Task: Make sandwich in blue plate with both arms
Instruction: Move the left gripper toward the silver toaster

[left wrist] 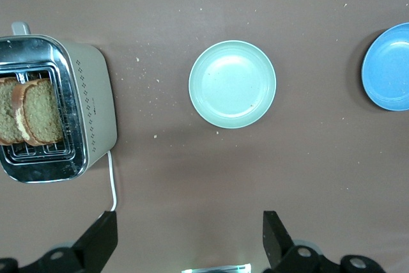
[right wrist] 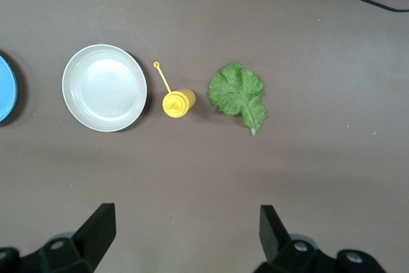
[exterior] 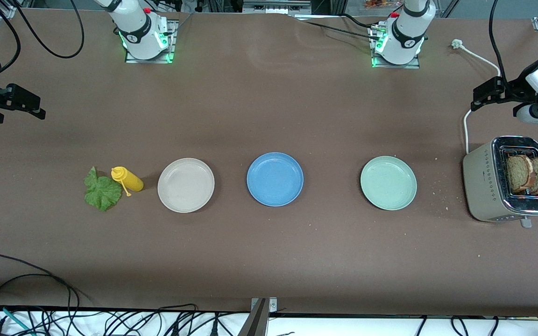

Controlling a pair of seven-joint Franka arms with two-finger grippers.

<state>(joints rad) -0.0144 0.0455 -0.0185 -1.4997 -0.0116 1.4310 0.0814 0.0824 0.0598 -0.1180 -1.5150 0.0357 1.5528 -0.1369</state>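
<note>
Toward the right arm's end of the tabletop (exterior: 269, 261) hangs the right pincer (exterior: 26, 105), spread and empty, waiting high over bare surface, with the lettuce leaf (exterior: 102, 191) beside the yellow squeeze bottle (exterior: 128, 179) — a grab at the leaf could knock the bottle rolling into the beige plate (exterior: 186, 185). Midway sits the blue plate (exterior: 275, 179), empty, with the pale green plate (exterior: 388, 183) beside it — a slice could land on the wrong one. At the left arm's end, two bread slices (exterior: 528, 174) stand in the toaster (exterior: 488, 186); the left pincer (exterior: 486, 97), spread and empty above the toaster's cord, might pinch both together or tip the toaster.
</note>
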